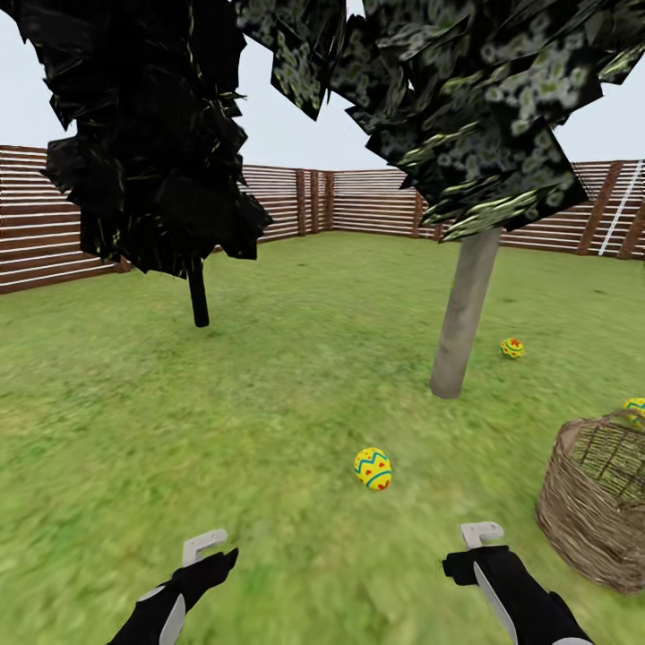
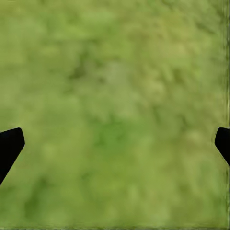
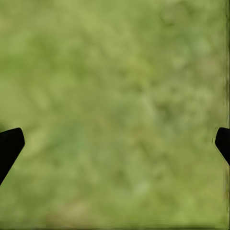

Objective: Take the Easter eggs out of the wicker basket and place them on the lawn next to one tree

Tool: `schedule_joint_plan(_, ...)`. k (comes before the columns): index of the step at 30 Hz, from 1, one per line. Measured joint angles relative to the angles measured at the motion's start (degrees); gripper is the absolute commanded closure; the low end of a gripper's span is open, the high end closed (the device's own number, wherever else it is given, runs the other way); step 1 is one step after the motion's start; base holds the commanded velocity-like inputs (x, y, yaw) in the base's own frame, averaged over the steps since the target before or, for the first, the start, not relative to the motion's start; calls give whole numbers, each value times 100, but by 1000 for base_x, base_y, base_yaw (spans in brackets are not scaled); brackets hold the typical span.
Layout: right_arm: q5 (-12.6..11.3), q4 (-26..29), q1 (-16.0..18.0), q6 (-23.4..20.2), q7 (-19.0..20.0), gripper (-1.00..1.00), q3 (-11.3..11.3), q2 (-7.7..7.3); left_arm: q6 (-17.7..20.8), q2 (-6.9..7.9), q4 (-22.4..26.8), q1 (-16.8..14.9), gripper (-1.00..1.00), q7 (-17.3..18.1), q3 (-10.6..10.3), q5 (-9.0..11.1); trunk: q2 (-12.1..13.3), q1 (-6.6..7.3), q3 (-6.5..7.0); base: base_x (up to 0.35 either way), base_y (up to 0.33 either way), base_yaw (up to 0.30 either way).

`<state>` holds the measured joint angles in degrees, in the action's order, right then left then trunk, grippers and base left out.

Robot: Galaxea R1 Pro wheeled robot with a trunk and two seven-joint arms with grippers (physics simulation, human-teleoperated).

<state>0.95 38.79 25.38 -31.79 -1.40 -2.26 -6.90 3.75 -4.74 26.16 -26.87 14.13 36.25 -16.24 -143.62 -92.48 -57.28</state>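
In the head view both arms reach forward low over the lawn (image 1: 269, 403). The left gripper (image 1: 208, 548) sits at about seven o'clock in the picture, the right gripper (image 1: 479, 537) at about five o'clock. Each wrist view shows two black fingertips at the far edges of the picture with bare grass between them: the left gripper (image 2: 115, 143) is spread wide and holds nothing, and the right gripper (image 3: 115, 143) is likewise spread wide and holds nothing. Neither touches an egg or the basket.

One Easter egg (image 1: 373, 468), yellow with blue zigzags and red marks, lies on the grass ahead of the grippers, between them and the pale-trunked tree (image 1: 464, 309). A second egg (image 1: 512, 348) lies on the grass just beyond the trunk's base, at roughly two o'clock from it. A third egg (image 1: 635, 408) shows at the right edge, by the far rim of the wicker basket (image 1: 587, 511); it lies on the grass behind the basket. The basket stands on the grass at four o'clock, close to the right of the right gripper.

A near-black tree (image 1: 198, 291) with a thin dark trunk stands at eleven o'clock. A brown slatted fence (image 1: 358, 202) rings the garden behind.
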Motion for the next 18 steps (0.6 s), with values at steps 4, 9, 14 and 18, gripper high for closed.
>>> schedule_joint_plan(4, -14, 0, 0, 0, 5, -100, 1, 0, 1, -1, -2, 0, -100, 6, 0, 0, 5, 10, 89, -208, -282, -155)
schedule_joint_plan(9, -29, 0, 0, -1, 19, -100, 6, -6, 1, -1, -7, 0, -100, 8, 0, 0, 12, 23, 209, -199, -282, -273)
schedule_joint_plan(14, -20, 0, 0, -1, 15, -100, -3, -1, -1, -1, -31, 0, -100, 9, 0, 0, 19, 36, 328, -193, -282, -168)
schedule_joint_plan(18, -5, 0, -1, 0, 8, -100, -5, 4, 0, -1, -34, 0, -100, 9, 0, 0, 24, 47, 418, -191, -282, -23)
